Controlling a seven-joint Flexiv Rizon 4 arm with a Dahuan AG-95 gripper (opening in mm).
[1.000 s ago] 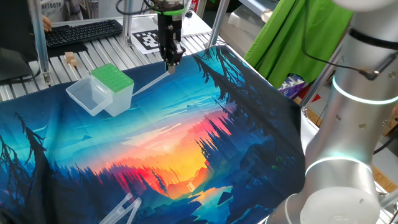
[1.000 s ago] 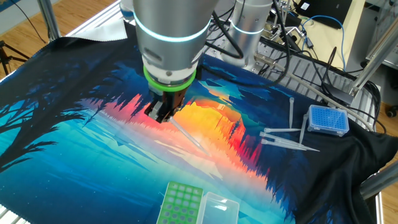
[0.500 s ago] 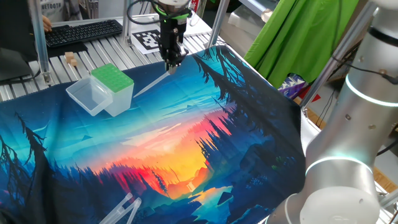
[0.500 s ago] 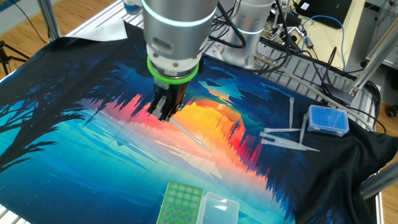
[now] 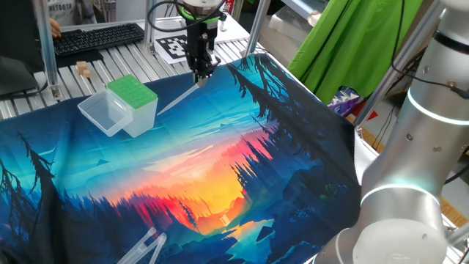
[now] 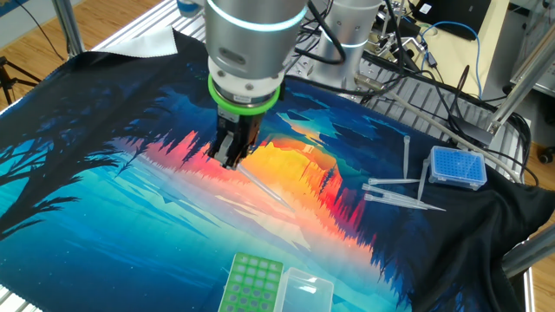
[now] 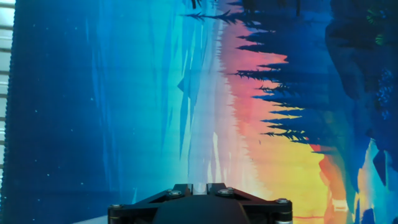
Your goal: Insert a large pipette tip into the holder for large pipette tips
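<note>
**Hand view and both fixed views: pipette tip clamped above the printed cloth**

Hand view is taken up by the smooth printed cloth (image 7: 186,93) that covers the worktop (image 5: 110,55), a sunset scene with dark fir silhouettes; only the black bolted base of the end effector (image 7: 199,186) is seen along the bottom edge, its two halves drawn close together.

From one fixed view, the end effector (image 5: 201,72) is seen pointing straight down high above the middle of the cloth. Its dark fingers are closed on the wide end of the large pipette tip (image 5: 178,97), a slender, tapered, translucent whitish cone that slants down and away from the fingers, its thin end just beside the holder for large pipette tips (image 5: 133,104). Whether that thin end touches the cloth cannot be told. The holder is a small box with frosted white sides and a bright green perforated top; its hinged clear lid (image 5: 101,114) is folded open flat onto the cloth beside it. The holder stands near an edge of the worktop.

In the other fixed view, the end effector (image 6: 231,159) hangs under a silver wrist with a green ring, and the large pipette tip (image 6: 263,186) trails from it as a pale line. A blue tip box (image 6: 458,167) and several loose clear tips (image 6: 401,191) lie at the opposite corner, well apart. Two wider clear tubes (image 5: 146,246) lie near the front edge in one fixed view.
</note>
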